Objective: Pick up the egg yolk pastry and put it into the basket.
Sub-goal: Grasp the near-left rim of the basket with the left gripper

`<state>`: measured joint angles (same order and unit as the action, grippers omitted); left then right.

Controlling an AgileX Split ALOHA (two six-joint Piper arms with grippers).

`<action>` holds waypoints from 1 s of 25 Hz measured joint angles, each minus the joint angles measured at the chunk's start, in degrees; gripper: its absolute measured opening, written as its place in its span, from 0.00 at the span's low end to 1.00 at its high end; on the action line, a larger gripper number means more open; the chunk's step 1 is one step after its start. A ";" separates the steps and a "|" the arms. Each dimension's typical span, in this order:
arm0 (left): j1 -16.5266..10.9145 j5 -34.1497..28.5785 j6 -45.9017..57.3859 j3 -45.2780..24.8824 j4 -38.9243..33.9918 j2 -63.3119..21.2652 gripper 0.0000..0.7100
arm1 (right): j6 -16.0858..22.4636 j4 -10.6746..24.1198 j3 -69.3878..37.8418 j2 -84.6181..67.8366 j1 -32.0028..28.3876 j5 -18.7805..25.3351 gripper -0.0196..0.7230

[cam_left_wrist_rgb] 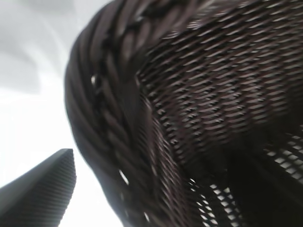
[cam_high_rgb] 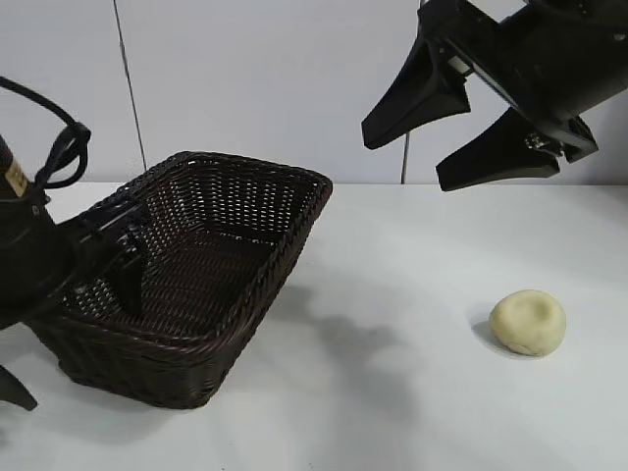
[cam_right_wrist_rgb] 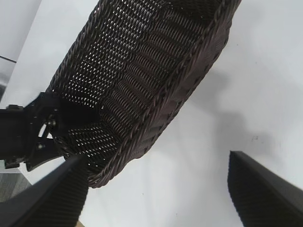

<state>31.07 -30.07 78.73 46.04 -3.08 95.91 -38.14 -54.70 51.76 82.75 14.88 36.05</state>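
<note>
Right gripper [cam_high_rgb: 473, 133] high, fingers apart; left gripper [cam_high_rgb: 126, 275] straddling basket [cam_high_rgb: 250, 304] rim, fingers apart.

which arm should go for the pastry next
Right, probably. The right gripper hangs open above the table on the egg yolk pastry side; the left gripper is at the basket rim.
</note>
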 joint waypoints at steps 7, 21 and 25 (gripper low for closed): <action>0.00 1.09 0.23 0.00 0.00 0.58 0.65 | 0.00 0.00 0.00 0.00 0.00 0.00 0.81; -0.20 2.50 3.51 0.19 0.45 0.58 0.14 | 0.00 0.00 0.00 0.00 0.00 0.15 0.81; -2.65 0.70 2.21 0.19 0.45 -0.46 0.14 | 0.00 0.00 0.00 0.00 0.00 0.22 0.81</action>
<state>28.42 -29.36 80.94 46.23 -2.63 95.46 -38.14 -54.70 51.76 82.75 14.88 36.27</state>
